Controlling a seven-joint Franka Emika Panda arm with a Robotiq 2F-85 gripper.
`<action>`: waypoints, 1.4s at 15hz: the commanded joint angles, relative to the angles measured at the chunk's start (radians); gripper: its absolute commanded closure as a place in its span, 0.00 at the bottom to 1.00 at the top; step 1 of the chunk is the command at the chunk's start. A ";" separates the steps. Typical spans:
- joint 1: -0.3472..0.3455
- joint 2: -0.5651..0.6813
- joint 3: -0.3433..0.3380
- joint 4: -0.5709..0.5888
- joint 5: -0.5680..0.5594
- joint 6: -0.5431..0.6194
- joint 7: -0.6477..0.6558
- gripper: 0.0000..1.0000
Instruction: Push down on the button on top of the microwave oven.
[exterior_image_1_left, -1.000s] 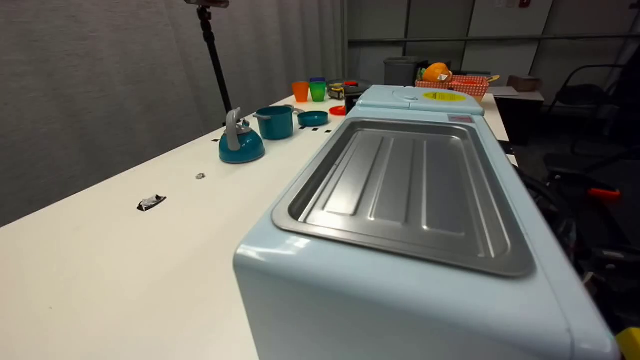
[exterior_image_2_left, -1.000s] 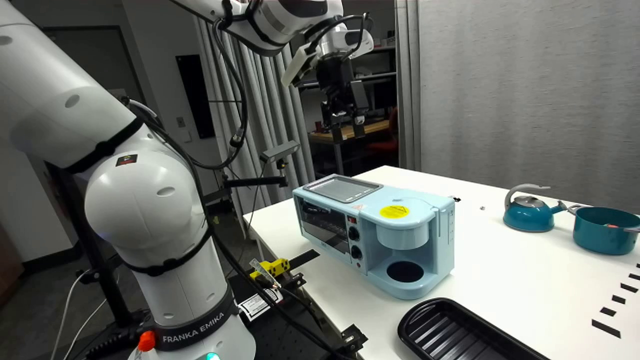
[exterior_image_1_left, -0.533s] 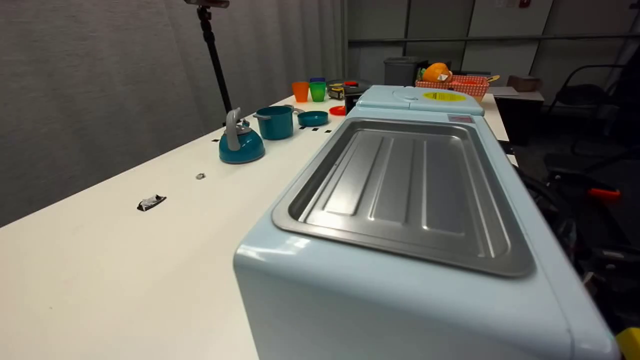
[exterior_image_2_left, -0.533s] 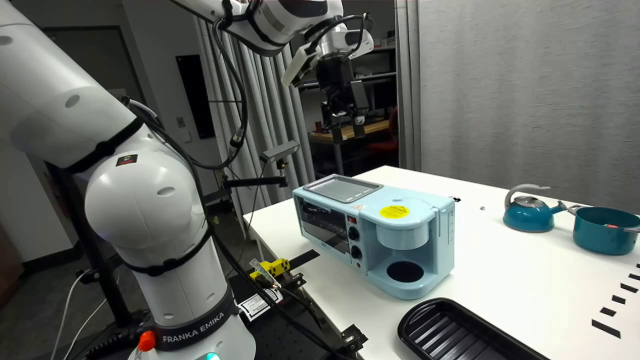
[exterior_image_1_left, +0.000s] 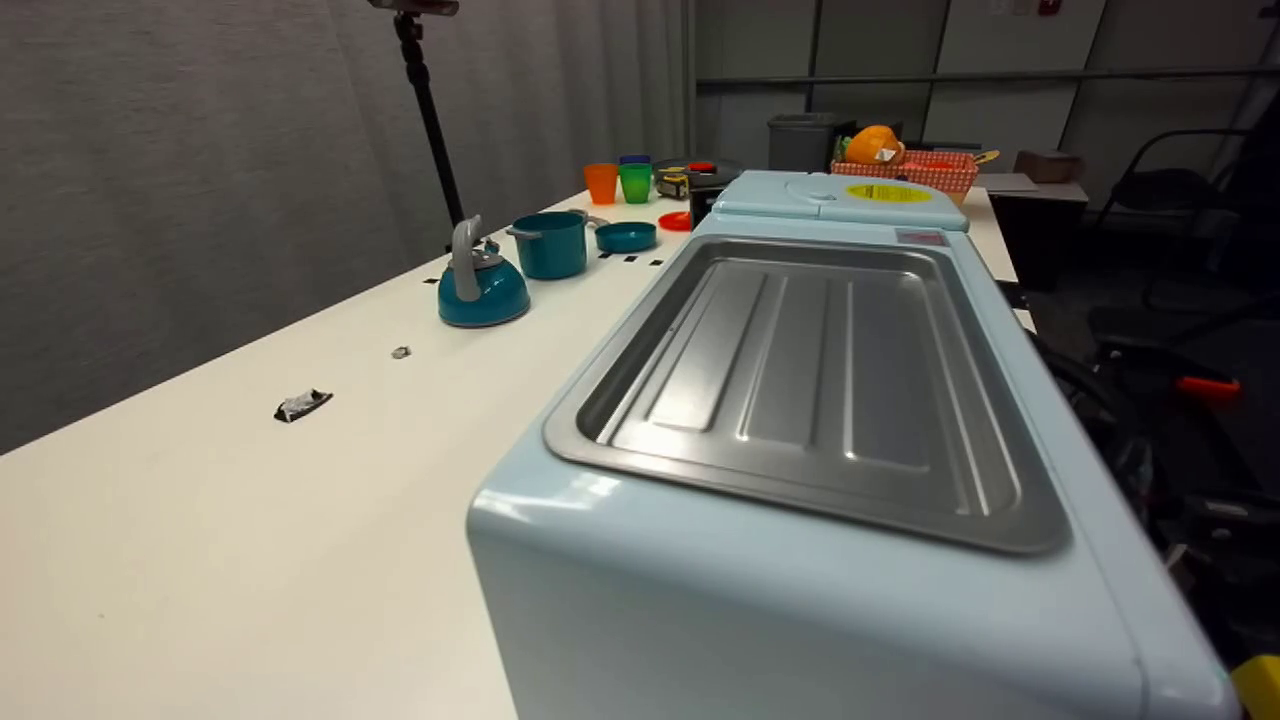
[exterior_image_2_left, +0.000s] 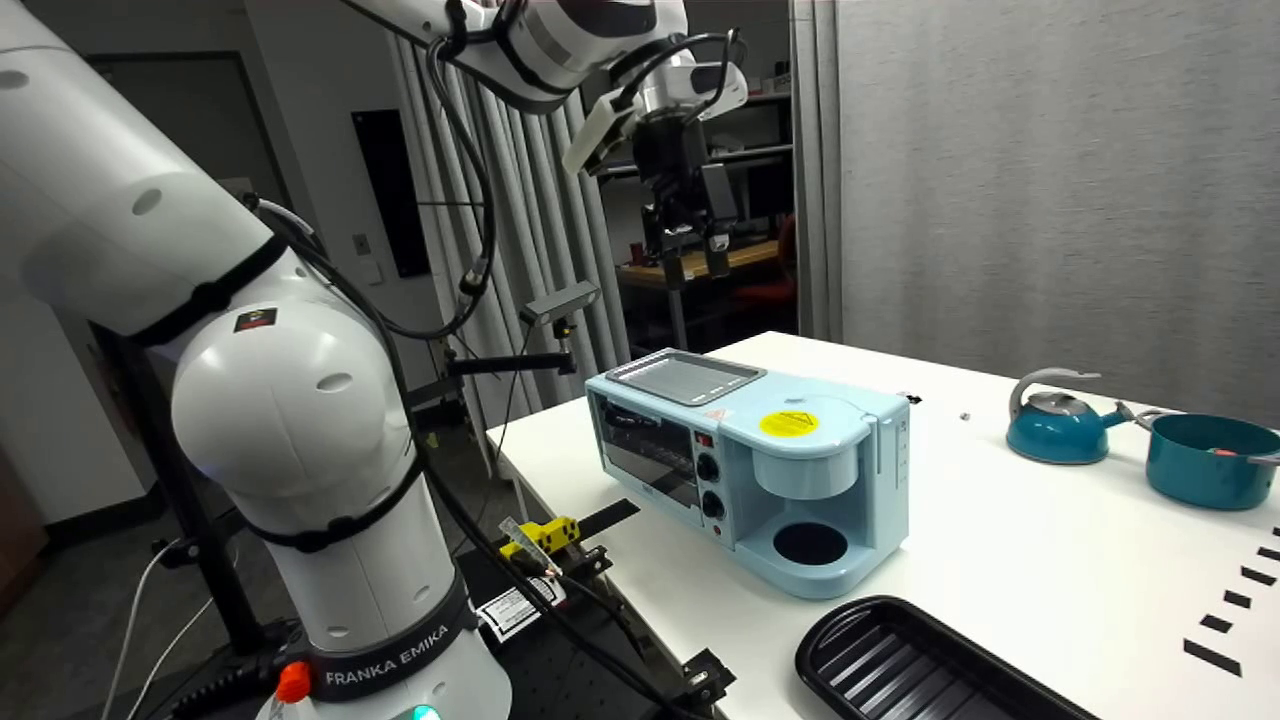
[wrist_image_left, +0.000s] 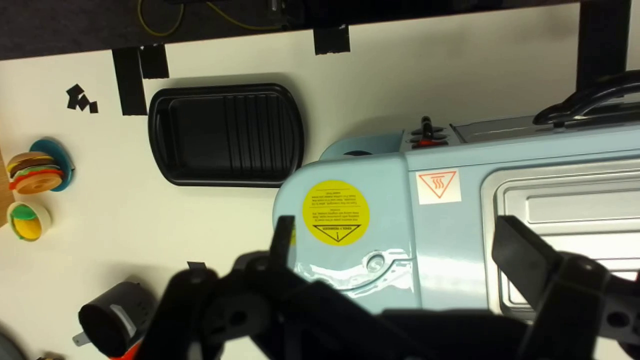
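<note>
The microwave oven is a long pale blue box on the white table, in both exterior views and in the wrist view. A ribbed grey metal panel is set into its top. A small round button sits on top, below the yellow round sticker in the wrist view. My gripper hangs high above the oven, fingers pointing down, apart from it. In the wrist view the gripper is wide open and empty, with the button between its fingers in the picture.
A black ribbed pan lies near the oven's end; it also shows in an exterior view. A teal kettle and a teal pot stand farther back. A dark mug and a toy burger are on the table.
</note>
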 joint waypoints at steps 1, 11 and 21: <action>0.031 0.042 -0.033 0.017 0.018 -0.008 -0.038 0.00; 0.031 0.262 -0.094 0.103 0.112 0.037 -0.111 0.00; 0.030 0.367 -0.111 0.144 0.124 0.140 -0.083 0.00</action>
